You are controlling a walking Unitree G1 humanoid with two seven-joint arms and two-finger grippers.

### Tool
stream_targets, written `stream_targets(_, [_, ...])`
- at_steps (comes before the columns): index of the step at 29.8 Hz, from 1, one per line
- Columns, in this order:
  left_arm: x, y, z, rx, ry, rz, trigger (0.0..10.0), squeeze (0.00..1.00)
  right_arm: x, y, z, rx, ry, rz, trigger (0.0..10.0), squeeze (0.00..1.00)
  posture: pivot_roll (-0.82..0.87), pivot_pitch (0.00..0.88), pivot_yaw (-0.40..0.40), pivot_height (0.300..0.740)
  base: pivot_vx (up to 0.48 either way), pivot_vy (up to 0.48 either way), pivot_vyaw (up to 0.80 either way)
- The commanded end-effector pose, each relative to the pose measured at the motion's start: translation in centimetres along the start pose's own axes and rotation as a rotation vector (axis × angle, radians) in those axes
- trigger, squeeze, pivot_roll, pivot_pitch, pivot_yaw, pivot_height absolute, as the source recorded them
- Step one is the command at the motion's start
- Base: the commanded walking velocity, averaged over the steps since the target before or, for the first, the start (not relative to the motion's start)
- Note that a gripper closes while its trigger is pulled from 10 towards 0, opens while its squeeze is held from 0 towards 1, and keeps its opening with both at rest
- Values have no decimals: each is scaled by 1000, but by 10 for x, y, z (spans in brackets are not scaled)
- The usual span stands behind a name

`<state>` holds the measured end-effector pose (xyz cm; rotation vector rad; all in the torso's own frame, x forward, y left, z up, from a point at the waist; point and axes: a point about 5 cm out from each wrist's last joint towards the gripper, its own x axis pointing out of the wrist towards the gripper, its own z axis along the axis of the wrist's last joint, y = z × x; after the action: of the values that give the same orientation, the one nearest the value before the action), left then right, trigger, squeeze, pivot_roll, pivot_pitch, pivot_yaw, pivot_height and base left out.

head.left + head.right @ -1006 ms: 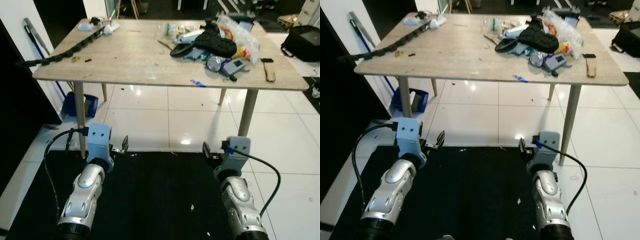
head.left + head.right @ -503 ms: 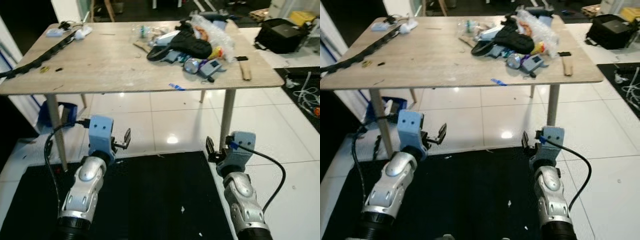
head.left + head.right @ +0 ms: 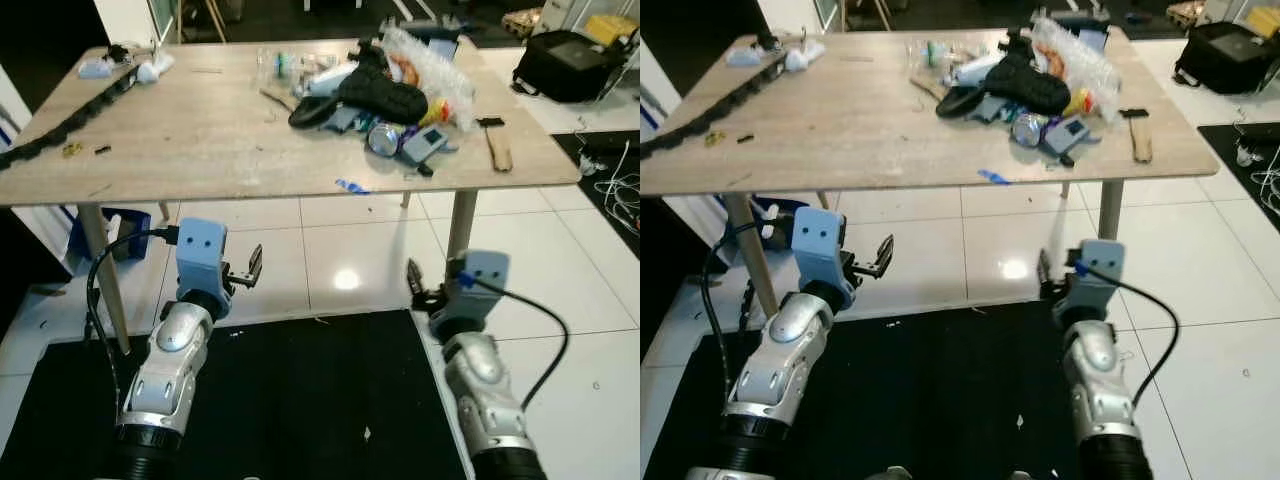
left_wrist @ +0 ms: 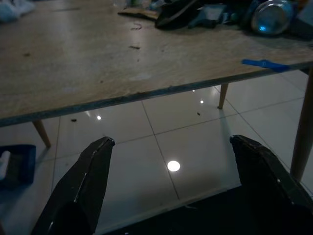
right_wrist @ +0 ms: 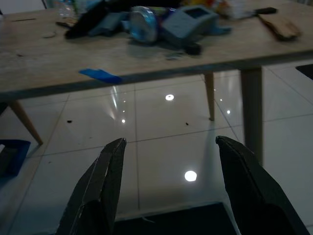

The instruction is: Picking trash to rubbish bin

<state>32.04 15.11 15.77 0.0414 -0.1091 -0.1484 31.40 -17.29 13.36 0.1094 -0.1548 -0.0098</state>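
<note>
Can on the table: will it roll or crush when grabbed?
The can lies on its side against the grey device, so a nudge probably rolls it. It looks thin and shiny, likely light and easily dented.

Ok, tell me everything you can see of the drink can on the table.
The can is a shiny silver metal drink can lying on its side on the table, its round end facing the robot and catching bluish light. It sits at the near edge of the trash pile, with a grey boxy gadget right beside it on the robot's right and dark fabric just behind. Any label is too small to read. Neither gripper is near it.
</note>
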Motion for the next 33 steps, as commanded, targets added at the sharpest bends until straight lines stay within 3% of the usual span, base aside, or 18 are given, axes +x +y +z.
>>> stream_targets(1, [-3,5,-6,3,30,14,10000,0,0,5,-2,9,17,19,10000,0,29,159,41,740,277,0,0])
stream_targets(18, [-4,-4,7,-8,-14,-22,10000,0,2,-5,21,-86,-43,30,10000,0,12,130,26,740,277,0,0])
stream_targets(33, [-3,-11,10,2,-21,-51,10000,0,10,-8,28,-101,-40,28,10000,0,8,128,25,740,276,0,0])
